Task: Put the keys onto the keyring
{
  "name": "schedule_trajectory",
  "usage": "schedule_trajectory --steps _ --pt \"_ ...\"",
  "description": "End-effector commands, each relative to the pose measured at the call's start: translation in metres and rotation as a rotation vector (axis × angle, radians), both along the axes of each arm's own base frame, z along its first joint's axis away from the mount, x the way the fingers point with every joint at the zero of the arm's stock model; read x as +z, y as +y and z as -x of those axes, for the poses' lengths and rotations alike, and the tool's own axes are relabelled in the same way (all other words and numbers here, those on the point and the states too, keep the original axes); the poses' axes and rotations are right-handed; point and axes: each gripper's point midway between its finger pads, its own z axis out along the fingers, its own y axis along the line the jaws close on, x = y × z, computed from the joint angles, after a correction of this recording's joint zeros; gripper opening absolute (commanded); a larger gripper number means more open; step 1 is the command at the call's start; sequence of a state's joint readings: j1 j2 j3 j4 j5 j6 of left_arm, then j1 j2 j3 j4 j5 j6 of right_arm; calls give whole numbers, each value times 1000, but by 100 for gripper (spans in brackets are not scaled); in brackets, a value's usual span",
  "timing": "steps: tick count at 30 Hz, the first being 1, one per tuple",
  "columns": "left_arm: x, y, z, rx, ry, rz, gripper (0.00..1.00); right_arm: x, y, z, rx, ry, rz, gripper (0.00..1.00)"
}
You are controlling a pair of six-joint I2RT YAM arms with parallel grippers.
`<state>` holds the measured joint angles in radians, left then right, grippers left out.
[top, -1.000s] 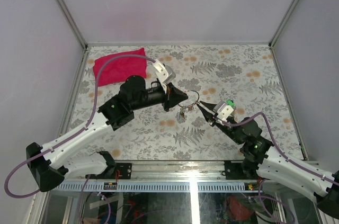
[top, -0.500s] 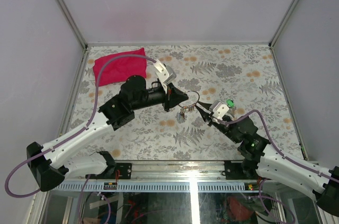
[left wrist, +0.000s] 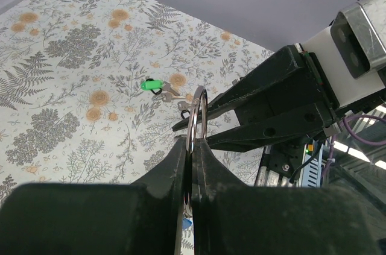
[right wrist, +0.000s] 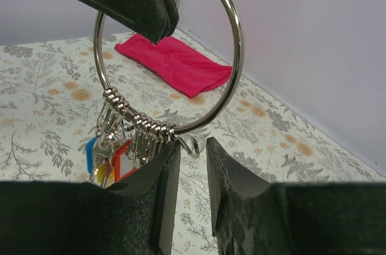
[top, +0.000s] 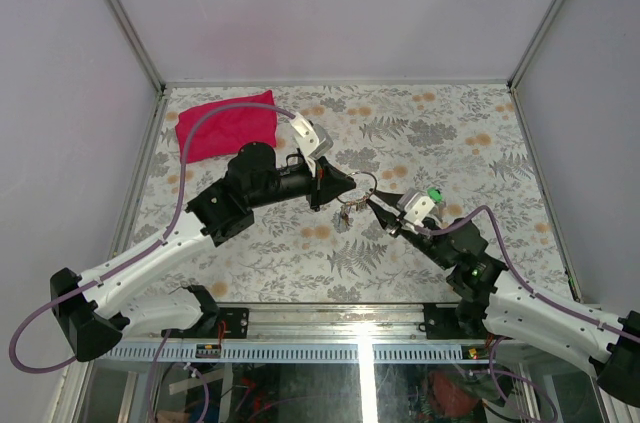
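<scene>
Listing your bench [top: 300, 243] from left to right:

- red cloth [top: 228, 125]: lies flat at the far left corner, well apart from everything else.
- left pincer [left wrist: 192, 141]: jaws pressed together on the keyring [left wrist: 192, 128], pinching its wire edge-on. Your left wrist view shows this grip closely. Overhead you see only a dark wedge meeting the ring.
- keyring: raised off the bench near the middle, roughly upright, between the two arms.
- keys [right wrist: 105, 155]: a bunch with blue, yellow and red tags hangs from small loops on the ring's lower left. Only your right wrist view shows these colours.
- right pincer [right wrist: 191, 149]: jaws a narrow gap apart, tips just under the ring's lowest arc. You can make out nothing gripped between them.
- green key [left wrist: 151, 84]: lies on the bench with silver keys beside it, beyond the ring in the left wrist view. Overhead it is a green speck to the right of the right pincer.
</scene>
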<state>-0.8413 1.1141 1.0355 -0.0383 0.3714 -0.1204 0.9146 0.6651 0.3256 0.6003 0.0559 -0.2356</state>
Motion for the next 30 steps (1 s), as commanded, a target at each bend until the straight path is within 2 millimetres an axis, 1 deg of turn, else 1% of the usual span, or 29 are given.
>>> schedule_trajectory --steps 1,8,19,21,24,28,30 --pt "34 -3 -1 -10 -59 91 0 24 5 6 42 -46 -88 31" --pt "33 -2 -1 -8 -59 92 0 19 7 7 50 -36 -82 31" --pt "34 -4 1 -20 -53 99 0 22 11 3 47 -45 -99 30" --pt "34 -4 1 -19 -53 98 0 22 11 3 46 -48 -102 28" --pt "33 -3 0 -13 -54 96 0 23 9 2 37 -57 -99 19" --pt "33 -2 -2 -1 -58 93 0 26 0 1 3 -79 -83 9" --pt "31 -1 -3 5 -59 85 0 26 -5 1 -16 -86 -57 7"
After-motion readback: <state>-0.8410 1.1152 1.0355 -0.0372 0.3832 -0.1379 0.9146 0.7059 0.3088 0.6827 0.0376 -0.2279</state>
